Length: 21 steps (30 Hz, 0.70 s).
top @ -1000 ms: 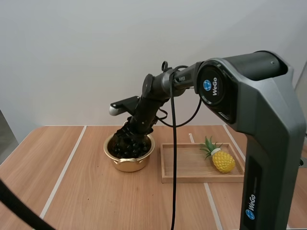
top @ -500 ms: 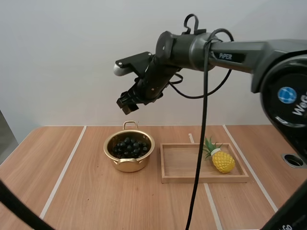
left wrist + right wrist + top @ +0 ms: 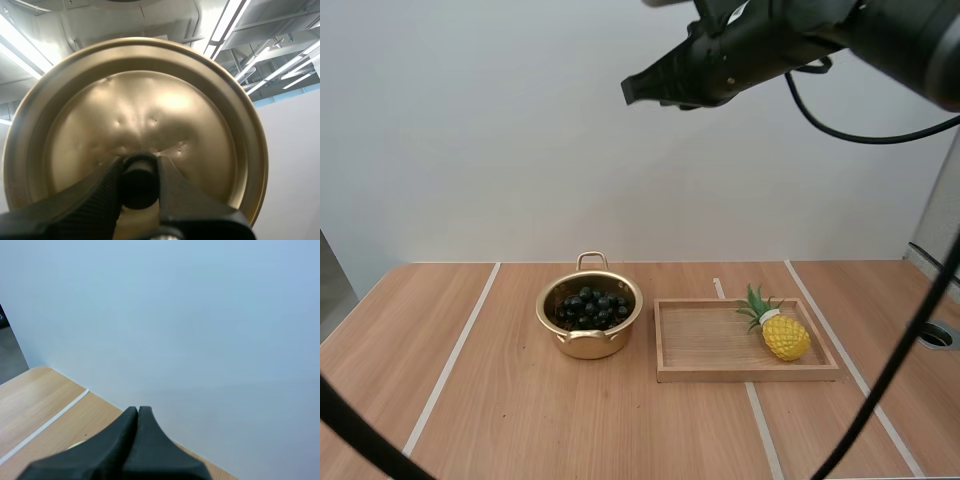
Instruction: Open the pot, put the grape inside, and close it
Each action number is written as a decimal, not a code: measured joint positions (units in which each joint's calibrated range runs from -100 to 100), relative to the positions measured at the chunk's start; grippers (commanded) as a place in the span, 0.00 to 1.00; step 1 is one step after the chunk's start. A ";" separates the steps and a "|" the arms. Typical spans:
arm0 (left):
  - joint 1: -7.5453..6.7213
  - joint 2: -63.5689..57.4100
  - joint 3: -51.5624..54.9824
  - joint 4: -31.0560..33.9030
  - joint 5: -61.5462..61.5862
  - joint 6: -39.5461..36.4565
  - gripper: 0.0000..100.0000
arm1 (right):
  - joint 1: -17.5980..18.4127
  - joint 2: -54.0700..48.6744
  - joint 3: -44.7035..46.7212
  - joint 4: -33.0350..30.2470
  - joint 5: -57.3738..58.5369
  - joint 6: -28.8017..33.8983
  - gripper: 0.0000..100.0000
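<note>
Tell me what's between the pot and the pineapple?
In the high view, only the bare floor of the wooden tray lies between the pot and the pineapple.

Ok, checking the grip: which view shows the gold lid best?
The left wrist view: the round gold metal lid faces the camera, its black knob pinched by the left fingers. The high view gives the open gold pot; the right wrist view, the wooden table.

left gripper [image 3: 139,181]: two black fingers [image 3: 100,194] pinch the black knob [image 3: 138,176] from either side | lid [image 3: 150,107]: round, gold-coloured metal, knob side facing the camera, carried by that knob | surface: a few small dents near the knob, stepped rim all round
</note>
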 measured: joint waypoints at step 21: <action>0.00 2.36 -0.01 0.12 9.79 -0.45 0.00 | -0.69 -17.68 -13.55 -22.28 1.12 12.89 0.00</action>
